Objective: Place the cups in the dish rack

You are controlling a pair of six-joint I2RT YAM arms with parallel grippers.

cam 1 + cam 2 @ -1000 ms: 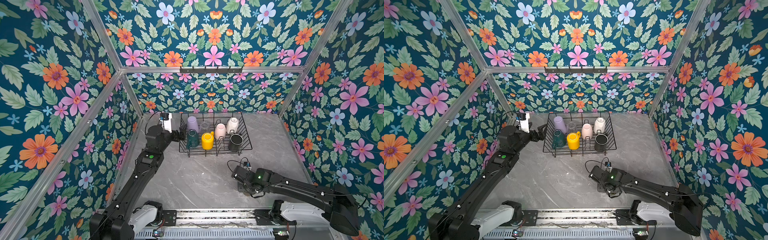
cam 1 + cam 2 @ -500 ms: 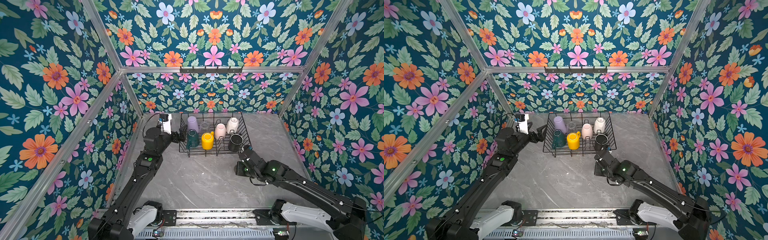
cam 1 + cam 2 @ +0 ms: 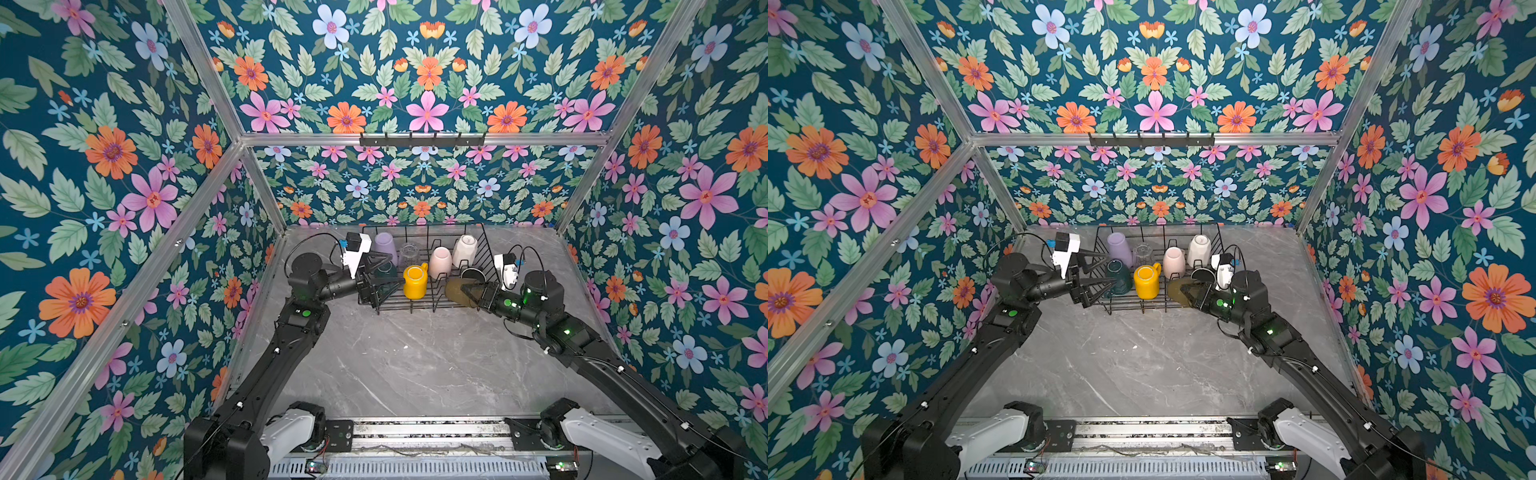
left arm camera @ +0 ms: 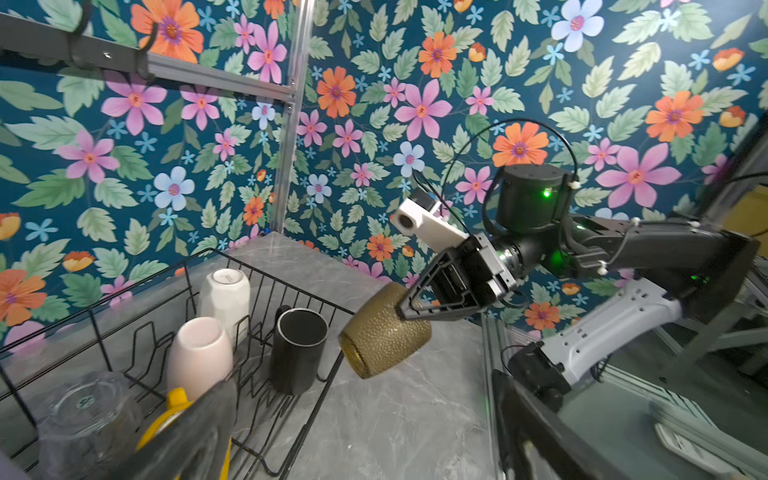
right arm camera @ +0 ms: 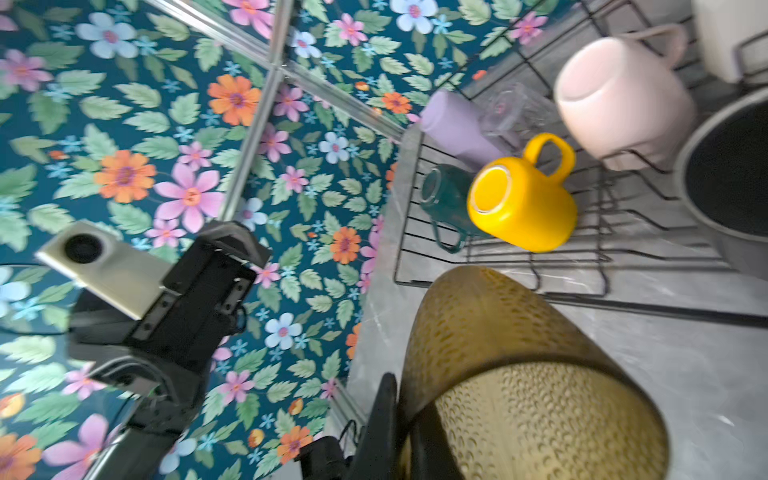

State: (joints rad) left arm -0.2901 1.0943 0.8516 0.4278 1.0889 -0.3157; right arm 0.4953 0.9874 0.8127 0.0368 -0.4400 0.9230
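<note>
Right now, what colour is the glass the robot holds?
The amber glass is brownish-gold and dimpled; left wrist view.

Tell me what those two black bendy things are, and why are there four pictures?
They are two robot arms, each ending in a claw for grabbing. Two pictures look down from high up, almost the same view. The other two come from small cameras riding on each arm's wrist. On the grey table stands a black wire dish rack with cups inside, like the yellow mug and pink mug. The right claw is shut on a brown glass, held in the air by the rack. The left claw is open and empty.
</note>
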